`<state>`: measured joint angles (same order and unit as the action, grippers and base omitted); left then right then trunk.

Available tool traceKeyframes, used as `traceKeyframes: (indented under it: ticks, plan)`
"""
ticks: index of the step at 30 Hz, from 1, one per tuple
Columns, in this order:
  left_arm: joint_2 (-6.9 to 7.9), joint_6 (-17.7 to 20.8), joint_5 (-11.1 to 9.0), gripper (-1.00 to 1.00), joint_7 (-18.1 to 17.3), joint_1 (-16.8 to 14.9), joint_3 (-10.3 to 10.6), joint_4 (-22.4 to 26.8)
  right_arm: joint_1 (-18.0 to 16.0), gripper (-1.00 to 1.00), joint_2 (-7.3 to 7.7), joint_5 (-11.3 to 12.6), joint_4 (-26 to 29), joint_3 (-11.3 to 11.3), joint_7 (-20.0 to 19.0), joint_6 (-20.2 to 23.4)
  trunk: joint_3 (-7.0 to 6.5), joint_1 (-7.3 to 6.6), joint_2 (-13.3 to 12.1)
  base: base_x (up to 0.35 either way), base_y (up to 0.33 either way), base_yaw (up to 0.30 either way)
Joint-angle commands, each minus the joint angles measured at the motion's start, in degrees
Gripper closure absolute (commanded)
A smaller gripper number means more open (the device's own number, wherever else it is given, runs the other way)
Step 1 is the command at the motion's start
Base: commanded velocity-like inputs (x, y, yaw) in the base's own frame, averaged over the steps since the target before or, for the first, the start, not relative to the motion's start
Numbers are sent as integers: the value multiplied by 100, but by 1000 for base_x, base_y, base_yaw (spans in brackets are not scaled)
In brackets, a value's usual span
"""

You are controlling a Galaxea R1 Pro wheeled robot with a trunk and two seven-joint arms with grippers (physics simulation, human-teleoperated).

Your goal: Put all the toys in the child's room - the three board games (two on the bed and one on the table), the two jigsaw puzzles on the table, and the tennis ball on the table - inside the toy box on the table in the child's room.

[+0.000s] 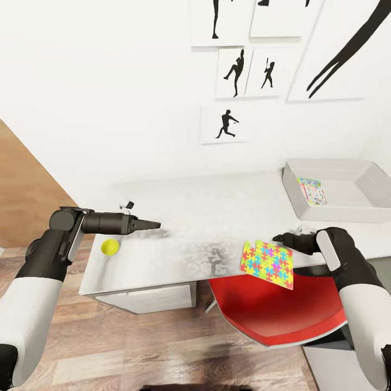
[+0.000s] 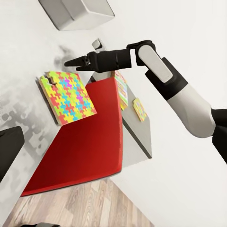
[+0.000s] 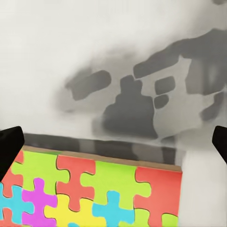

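Right fingers [image 1: 283,238]: spread wide, both tips at the frame edges in the right wrist view, nothing between them. They hang just past the puzzle box's [image 1: 267,264] far edge, apparently not touching it.

Left fingers [image 1: 154,224]: spread wide, seen edge-on in the head view, holding nothing, hovering over the surface [image 1: 217,206] left of centre.

Puzzle box sits lower centre-right in the head view, on the near edge of the surface, its near corner overhanging the red chair seat [image 1: 271,312]. The right wrist view shows its coloured lid [image 3: 94,189] just beyond the fingers.

Tennis ball [image 1: 110,247] is lower left, on the surface near the front edge, below the left arm. Toy box [image 1: 296,203] is at right, against the wall, one small printed box [image 1: 312,191] already in it.

Step in hand, my read: right arm picks the puzzle box.
- Box is thin and flat; come in low and bite across the overhanging edge.
- Don't nudge it forward, it could tip onto the chair.
- Close fully before lifting, then carry right and clear the toy box rim.
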<state>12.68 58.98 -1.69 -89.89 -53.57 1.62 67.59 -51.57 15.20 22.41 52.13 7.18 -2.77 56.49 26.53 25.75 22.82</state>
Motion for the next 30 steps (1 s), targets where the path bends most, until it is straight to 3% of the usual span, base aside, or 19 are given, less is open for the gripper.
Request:
traceKeyframes:
  ticks: [1,30]
  plan:
    - [6,61,-18,-100,-11,-4,14,0,0,-100,-1,-25,6,10,-29,28,9,3,10,0,0,0]
    - [-33,58,-57,-100,-11,119,5,0,246,-100,27,0,9,83,-58,37,9,3,10,-9,0,0]
